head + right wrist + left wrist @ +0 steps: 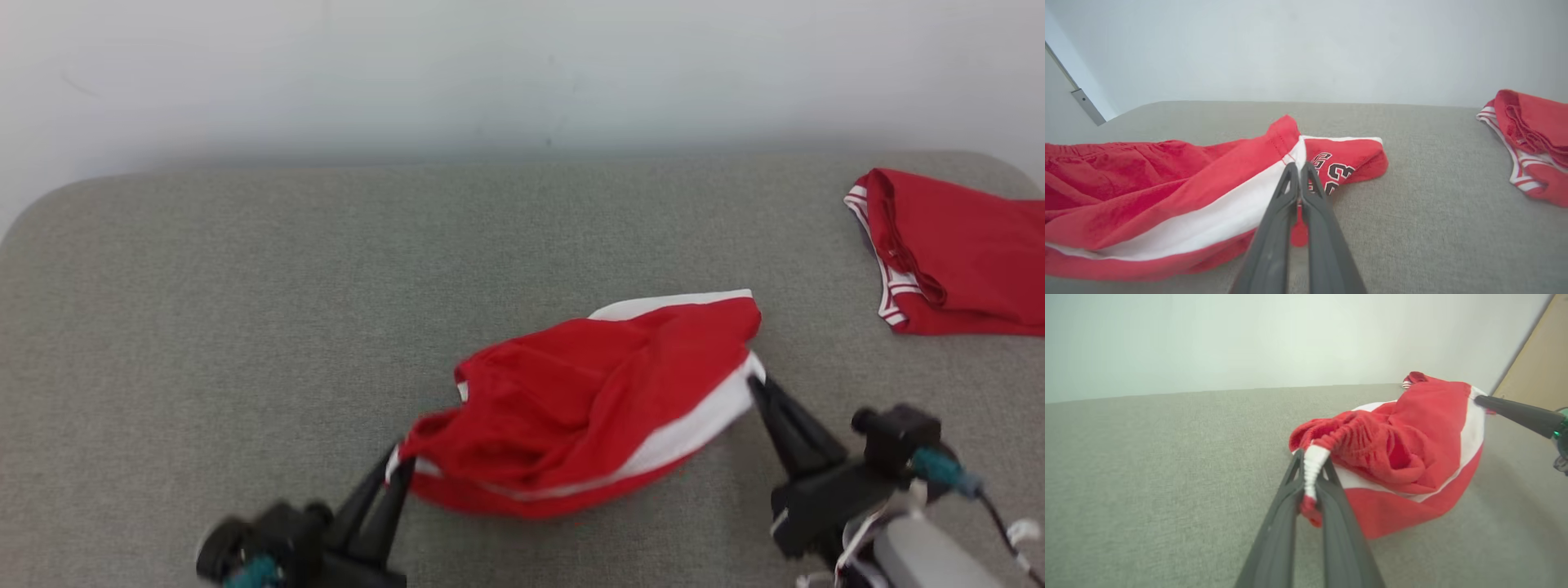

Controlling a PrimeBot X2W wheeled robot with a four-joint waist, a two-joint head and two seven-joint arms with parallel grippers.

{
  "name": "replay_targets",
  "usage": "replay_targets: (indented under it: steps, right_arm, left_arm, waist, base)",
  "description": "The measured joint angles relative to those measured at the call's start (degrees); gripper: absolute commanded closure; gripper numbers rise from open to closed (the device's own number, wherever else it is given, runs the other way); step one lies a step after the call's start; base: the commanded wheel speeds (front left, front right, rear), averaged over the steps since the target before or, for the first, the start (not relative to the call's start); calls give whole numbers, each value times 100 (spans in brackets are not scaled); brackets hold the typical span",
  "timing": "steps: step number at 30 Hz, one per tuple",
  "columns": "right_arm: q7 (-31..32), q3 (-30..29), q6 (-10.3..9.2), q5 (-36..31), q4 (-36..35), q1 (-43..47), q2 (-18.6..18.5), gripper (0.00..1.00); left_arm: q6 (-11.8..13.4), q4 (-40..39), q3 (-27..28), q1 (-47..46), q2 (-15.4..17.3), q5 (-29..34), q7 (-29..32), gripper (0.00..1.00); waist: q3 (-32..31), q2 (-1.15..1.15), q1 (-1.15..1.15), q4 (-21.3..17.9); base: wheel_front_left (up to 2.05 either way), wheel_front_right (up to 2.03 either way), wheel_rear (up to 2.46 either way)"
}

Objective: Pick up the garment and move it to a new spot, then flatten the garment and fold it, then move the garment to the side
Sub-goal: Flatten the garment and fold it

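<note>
Clearly both ends are pinched: the left gripper point(1312, 459) is closed on the gathered elastic waistband point(1355, 433), and the right gripper point(1299, 169) is closed on the leg hem point(1286, 134) by the white stripe. Between them the red shorts point(571, 408) slump, crumpled, on the grey bench point(204, 286) near its front. The cloth looks thin, light, limp and probably slippery, so the thick waistband and stitched hem seem the surest holds. Another red garment point(955, 253) lies well apart.
</note>
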Motion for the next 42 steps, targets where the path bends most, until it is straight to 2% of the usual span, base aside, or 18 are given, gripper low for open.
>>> replay_targets:
  steps: [3,5,10,15,22,25,26,32,35,42]
  right_arm:
    - [121,-63,0,48,-320,-391,-104,100]
    - [256,-75,0,90,-472,-734,-191,100]
    - [586,-111,0,226,-648,-1897,-338,100]
    - [982,-142,0,617,-408,-3429,-350,100]
    - [1384,-32,0,912,248,-5653,-368,100]
    - [1427,-43,0,1010,614,-6553,-301,100]
    - [1454,-7,0,1018,859,-7126,-260,100]
    - [1306,302,0,840,1580,-8532,-149,100]
    - [1171,442,0,776,1904,-9111,-81,100]
    - [824,651,0,761,2465,-9702,76,100]
  left_arm:
    - [-24,-353,35,-534,101,-219,271,100]
    - [-27,-538,-19,-997,310,-312,504,100]
    - [-40,-740,-66,-2413,590,-1184,1042,100]
    - [-38,-321,24,-4038,730,-1901,1506,100]
    - [-40,566,-341,-6263,895,-1948,1875,100]
    - [-40,1063,-347,-7114,870,-1970,1882,100]
    - [-40,1402,-248,-7666,855,-2011,1866,100]
    - [-41,2184,-297,-9019,706,-1881,1603,100]
    - [-41,2496,-388,-9522,675,-1819,1500,100]
    - [-42,3069,-474,-10054,558,-1948,1167,100]
  waist:
    - [102,0,0,-60]
    - [190,0,0,-97]
    - [493,0,1,-186]
    - [918,1,1,-273]
    - [1639,1,2,-363]
    - [1958,1,3,-397]
    - [2163,1,2,-420]
    - [2742,2,2,-483]
    - [2987,2,1,-503]
    - [3357,2,1,-528]
  base:
    - [0,0,0]
    - [0,0,0]
    - [0,0,0]
    - [0,0,0]
    - [0,0,0]
    - [0,0,0]
    - [0,0,0]
    - [0,0,0]
    - [0,0,0]
    - [0,0,0]
